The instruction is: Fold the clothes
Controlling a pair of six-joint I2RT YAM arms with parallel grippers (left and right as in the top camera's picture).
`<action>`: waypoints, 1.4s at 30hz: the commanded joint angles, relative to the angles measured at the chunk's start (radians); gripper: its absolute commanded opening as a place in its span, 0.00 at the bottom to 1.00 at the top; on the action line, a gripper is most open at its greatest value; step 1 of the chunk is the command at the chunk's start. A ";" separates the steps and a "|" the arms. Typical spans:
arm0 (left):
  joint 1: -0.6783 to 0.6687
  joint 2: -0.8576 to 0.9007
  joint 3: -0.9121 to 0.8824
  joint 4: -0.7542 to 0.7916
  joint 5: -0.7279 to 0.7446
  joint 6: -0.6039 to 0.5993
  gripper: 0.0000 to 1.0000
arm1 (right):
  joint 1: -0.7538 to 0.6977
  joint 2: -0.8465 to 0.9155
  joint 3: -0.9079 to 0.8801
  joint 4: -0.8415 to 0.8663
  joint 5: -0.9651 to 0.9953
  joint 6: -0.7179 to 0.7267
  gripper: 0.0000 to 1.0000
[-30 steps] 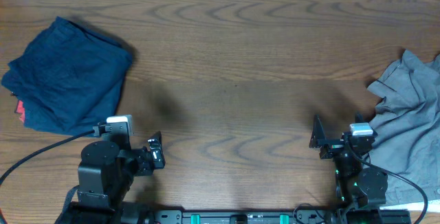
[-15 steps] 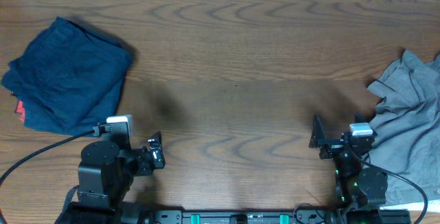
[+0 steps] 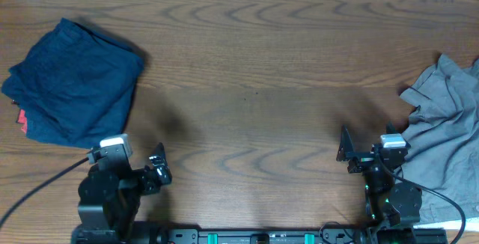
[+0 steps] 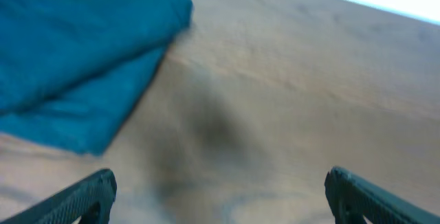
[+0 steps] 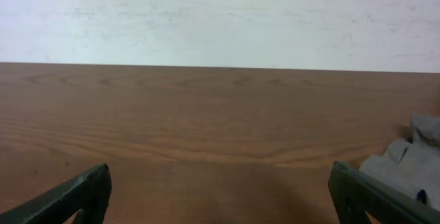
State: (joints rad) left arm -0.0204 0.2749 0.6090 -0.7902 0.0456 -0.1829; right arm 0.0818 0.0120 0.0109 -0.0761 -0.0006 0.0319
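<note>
Low at the near edge of the brown wood-grain desk, your two arms sit well apart. The left fingers, near left, are spread wide and hold nothing. In the left wrist view both black tips sit at the bottom corners, with only desk surface in the gap. The right fingers, near right, are likewise released and empty, pointing toward the far edge of the desk.

Just right of the right arm, a crumpled grey fabric garment lies in a loose heap along the right side of the desk, from the near side to about mid-depth. A corner of it shows at the right of the right wrist view.

Farther back on the left, the dark navy-blue soft fabric shorts rest on the desk as a folded, roughly square bundle. Their layered edges show in the blurred left wrist view. A small red label peeks from the bundle's left side. The shorts lie beyond and left of the left fingers without touching them, and well apart from the grey garment.
</note>
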 commanded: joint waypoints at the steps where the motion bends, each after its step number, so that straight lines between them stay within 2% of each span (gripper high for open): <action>1: 0.031 -0.090 -0.131 0.105 0.028 0.047 0.98 | 0.015 -0.006 -0.005 0.002 -0.003 -0.022 0.99; 7: 0.031 -0.232 -0.397 0.435 0.075 0.074 0.98 | 0.015 -0.006 -0.005 0.002 -0.003 -0.022 0.99; 14: 0.031 -0.273 -0.608 0.829 0.077 0.082 0.98 | 0.015 -0.006 -0.005 0.002 -0.003 -0.022 0.99; 18: 0.029 -0.273 -0.605 0.803 0.061 0.143 0.98 | 0.015 -0.006 -0.005 0.002 -0.003 -0.022 0.99; 21: 0.026 -0.273 -0.605 0.720 0.059 0.142 0.98 | 0.015 -0.006 -0.005 0.002 -0.003 -0.022 0.99; 28: -0.027 -0.273 -0.605 0.728 0.066 0.141 0.98 | 0.015 -0.006 -0.005 0.002 -0.003 -0.022 0.99; 42: -0.028 -0.271 -0.605 0.728 0.066 0.142 0.98 | 0.015 -0.006 -0.005 0.002 -0.003 -0.022 0.99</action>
State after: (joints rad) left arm -0.0441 0.0109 0.0154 -0.0193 0.0971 -0.0513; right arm 0.0818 0.0120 0.0097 -0.0738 -0.0010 0.0319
